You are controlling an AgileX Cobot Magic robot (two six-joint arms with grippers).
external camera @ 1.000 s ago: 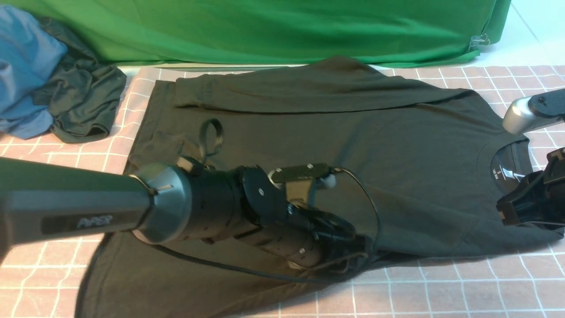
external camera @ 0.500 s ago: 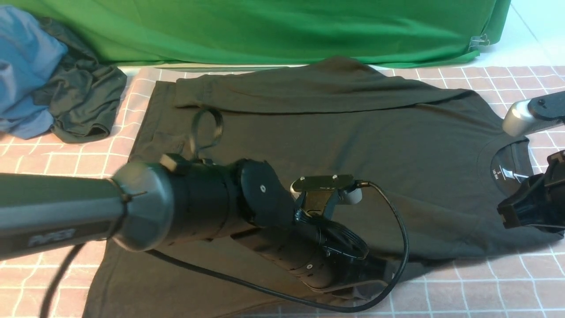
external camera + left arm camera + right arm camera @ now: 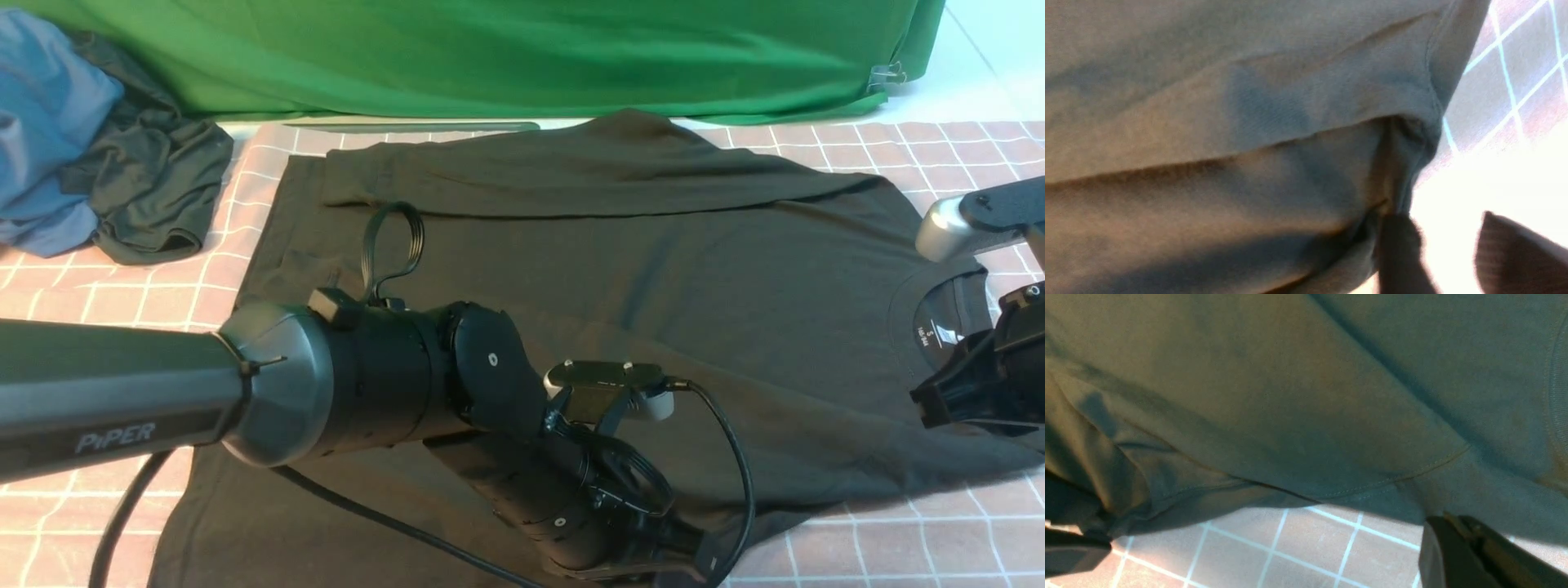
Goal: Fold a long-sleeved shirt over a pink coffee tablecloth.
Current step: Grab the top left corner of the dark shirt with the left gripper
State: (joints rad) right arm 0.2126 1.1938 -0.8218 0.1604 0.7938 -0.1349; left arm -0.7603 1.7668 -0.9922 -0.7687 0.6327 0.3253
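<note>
The long-sleeved shirt (image 3: pixel 620 269) is spread on the pink coffee tablecloth (image 3: pixel 857 547), collar at 3 o'clock. Its 6 o'clock edge is judged to be under folding. It is pinched by the clenched right gripper (image 3: pixel 1439 522), while the left gripper (image 3: pixel 1443 222) is parted beside it. A closing there is probably called for next.

Black long-sleeved shirt (image 3: pixel 620 269) w/ white neck label (image 3: pixel 935 336), pink tablecloth (image 3: pixel 857 547) w/ thin white grid, green cloth (image 3: pixel 490 49)

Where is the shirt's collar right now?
Front view, far right: the collar of the long-sleeved shirt lies just beyond the right hand, over the pink tablecloth.
</note>
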